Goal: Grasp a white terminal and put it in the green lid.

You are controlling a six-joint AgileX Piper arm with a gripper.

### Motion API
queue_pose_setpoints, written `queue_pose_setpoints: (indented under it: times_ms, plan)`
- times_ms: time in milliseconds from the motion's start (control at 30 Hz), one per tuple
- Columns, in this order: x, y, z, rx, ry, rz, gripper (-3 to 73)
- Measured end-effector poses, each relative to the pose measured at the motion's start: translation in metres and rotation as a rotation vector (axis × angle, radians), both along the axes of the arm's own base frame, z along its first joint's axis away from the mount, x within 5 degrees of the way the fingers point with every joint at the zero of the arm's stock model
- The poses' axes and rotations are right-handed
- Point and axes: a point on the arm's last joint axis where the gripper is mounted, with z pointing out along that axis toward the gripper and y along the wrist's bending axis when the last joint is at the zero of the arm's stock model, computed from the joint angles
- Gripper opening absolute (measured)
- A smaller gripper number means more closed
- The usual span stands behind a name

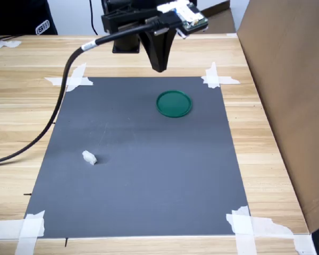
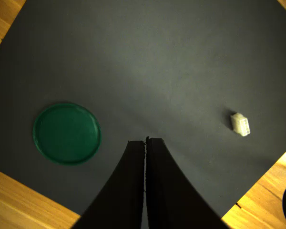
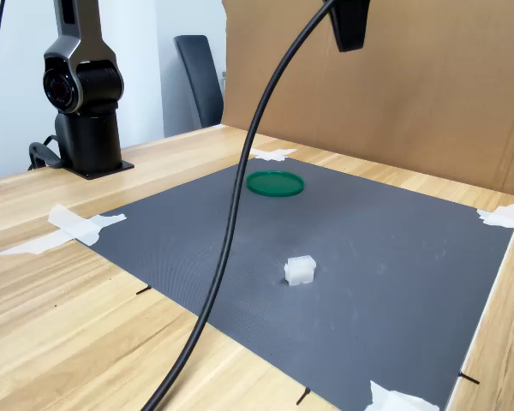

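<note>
The gripper (image 2: 146, 141) hangs high over the grey mat (image 1: 149, 175), jaws pressed together and holding nothing, likely a starting pose. The white terminal (image 1: 89, 157) lies alone on the mat, well apart from the empty green lid (image 1: 174, 103).

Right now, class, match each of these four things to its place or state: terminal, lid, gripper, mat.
Things:
1. terminal
2. lid
3. gripper
4. mat

Place or state:
A. shut, raised off the mat
B. taped at its corners to the wooden table
C. green, empty
D. white, lying on the mat apart from the lid

Pairs: 1-D, 2-C, 3-A, 4-B
</note>
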Motion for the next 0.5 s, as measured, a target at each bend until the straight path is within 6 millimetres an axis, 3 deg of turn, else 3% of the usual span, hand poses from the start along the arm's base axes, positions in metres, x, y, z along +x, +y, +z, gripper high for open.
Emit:
queue_pose_setpoints:
  times_ms: [367,500]
  plan:
    - [-0.014,-0.015,-0.013,-0.06,0.036,0.003,-2.6]
    - [-0.009,-0.046,-0.014,-0.066,0.039,-0.042,-2.6]
